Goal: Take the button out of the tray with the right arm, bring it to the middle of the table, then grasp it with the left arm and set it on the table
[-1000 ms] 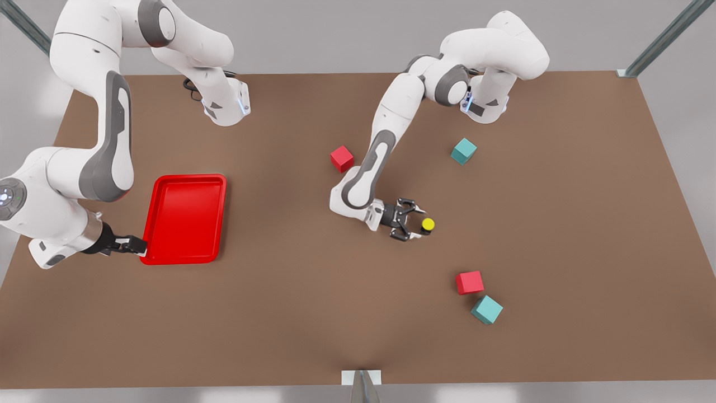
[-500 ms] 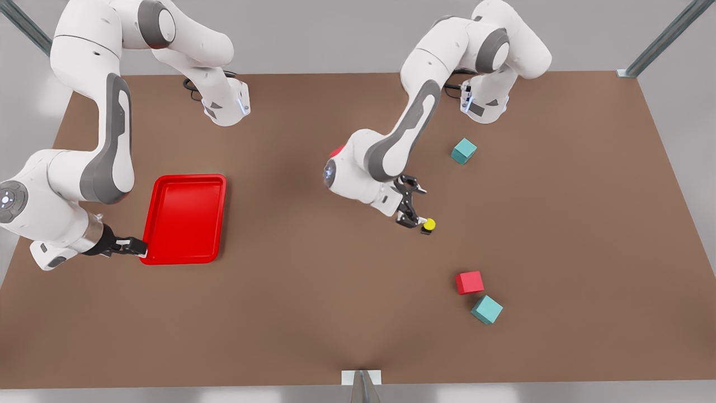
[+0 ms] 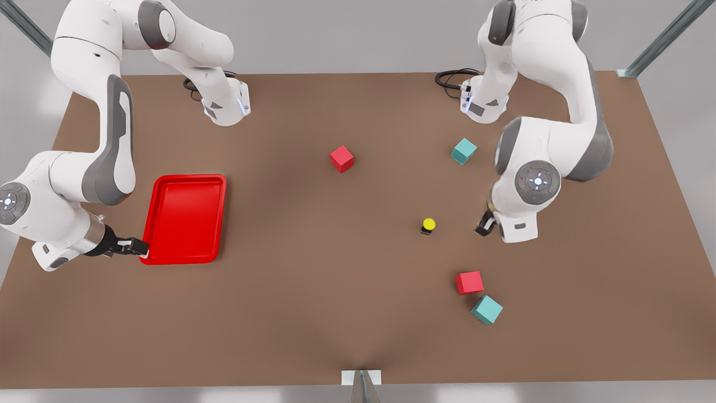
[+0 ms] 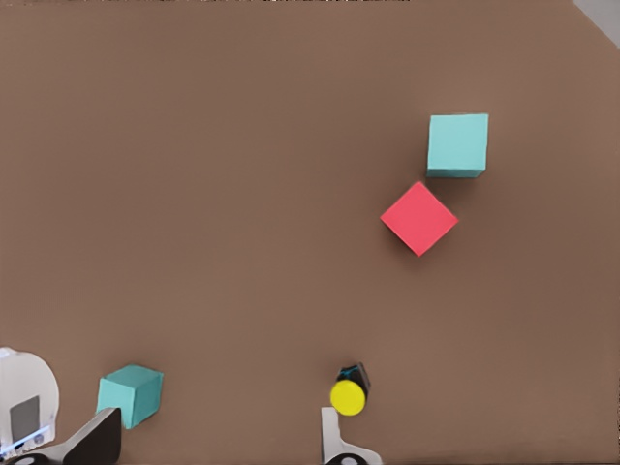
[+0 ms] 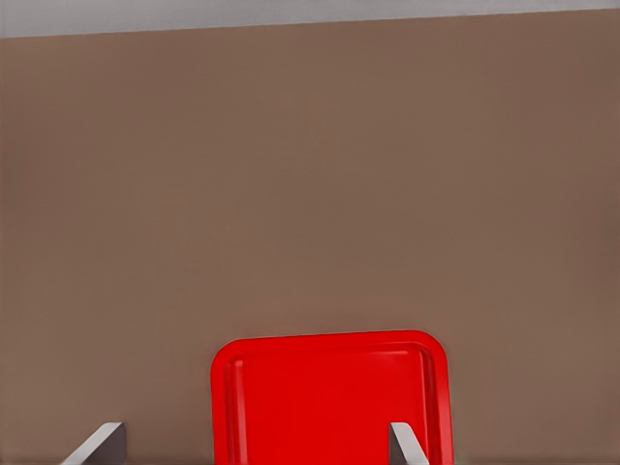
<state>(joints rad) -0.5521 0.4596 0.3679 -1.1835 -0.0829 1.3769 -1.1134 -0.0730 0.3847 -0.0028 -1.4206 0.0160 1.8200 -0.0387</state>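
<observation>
Yellow-capped button [image 3: 428, 225] stands clear between 4 scattered cubes.

button [image 3: 428, 225]: upright on table [image 3: 313, 313], free of both grippers
left gripper [image 3: 484, 225]: near button, on front view's right
right gripper [image 3: 133, 246]: at tray [image 3: 184, 219] near corner

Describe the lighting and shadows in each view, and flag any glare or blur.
Front view: even, soft light on the table; a faint dark patch near the red cube; the button casts almost no shadow; no glare. Left wrist view: flat light, thin shadow edges under the teal cube. Right wrist view: the tray looks saturated, with no hot spot.
</observation>
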